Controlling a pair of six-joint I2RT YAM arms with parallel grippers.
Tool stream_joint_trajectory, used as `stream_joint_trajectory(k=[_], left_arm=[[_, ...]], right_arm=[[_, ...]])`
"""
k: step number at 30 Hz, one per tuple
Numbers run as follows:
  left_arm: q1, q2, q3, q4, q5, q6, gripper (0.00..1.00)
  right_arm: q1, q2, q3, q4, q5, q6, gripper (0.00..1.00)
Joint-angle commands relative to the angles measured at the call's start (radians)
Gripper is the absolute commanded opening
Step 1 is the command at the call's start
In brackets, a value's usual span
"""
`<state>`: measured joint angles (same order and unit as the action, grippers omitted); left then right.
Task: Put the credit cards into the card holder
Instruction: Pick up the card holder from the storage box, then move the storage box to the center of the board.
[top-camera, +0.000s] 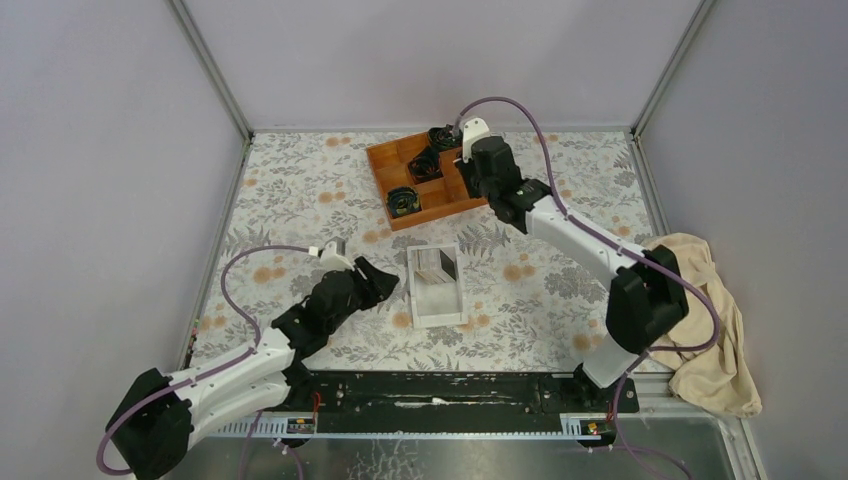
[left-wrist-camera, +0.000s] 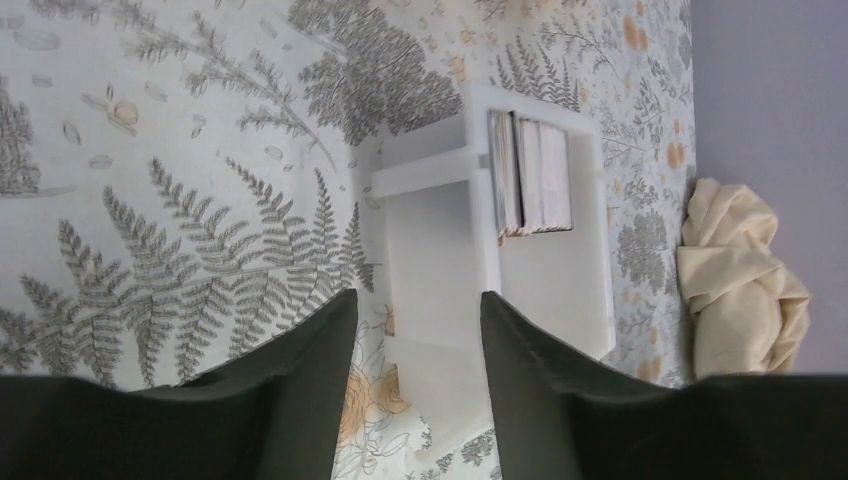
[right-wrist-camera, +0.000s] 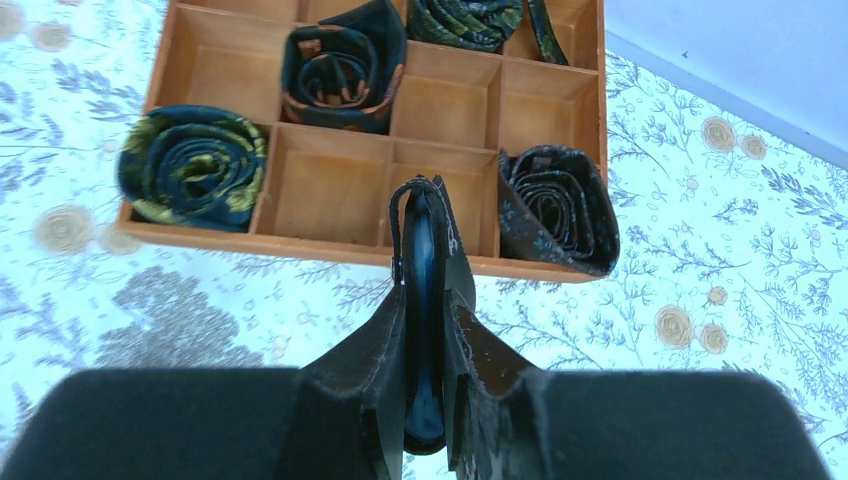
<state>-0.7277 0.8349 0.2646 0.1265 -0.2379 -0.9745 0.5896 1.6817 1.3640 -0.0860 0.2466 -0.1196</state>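
Note:
The credit cards (left-wrist-camera: 530, 175) stand on edge as a pale stack inside a white open-top box (left-wrist-camera: 440, 240), at its far end. In the top view the credit cards (top-camera: 437, 263) sit mid-table. My left gripper (left-wrist-camera: 418, 300) is open just left of the box (top-camera: 437, 300), with the box's near wall in line with the gap between its fingers; I cannot tell if they touch. Over the near edge of the orange tray, my right gripper (right-wrist-camera: 428, 300) is shut on the card holder (right-wrist-camera: 425, 240), a black wallet with a blue inside, held upright.
An orange wooden compartment tray (right-wrist-camera: 340, 245) at the back holds rolled dark ties (right-wrist-camera: 192, 165) in several cells. A cream cloth (top-camera: 715, 320) lies bunched at the table's right edge. Grey walls enclose the flowered tabletop on three sides.

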Motion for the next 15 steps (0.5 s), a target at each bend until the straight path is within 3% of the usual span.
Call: stream_joint_trajectory(k=[1,6,15], left_arm=[[0.003,-0.006,-0.053,0.060,0.011,-0.019,0.48],[-0.009,0.095,-0.077,0.154,0.071,-0.015,0.22],[-0.068,0.362,-0.017,0.318,0.119,-0.023,0.13]], right_arm=[[0.057,-0.141,-0.038,0.013,0.069,0.071,0.00],[0.108,-0.214,-0.078,-0.035,0.121,0.126,0.00],[0.165,-0.325,-0.182,-0.060,0.160,0.243,0.00]])
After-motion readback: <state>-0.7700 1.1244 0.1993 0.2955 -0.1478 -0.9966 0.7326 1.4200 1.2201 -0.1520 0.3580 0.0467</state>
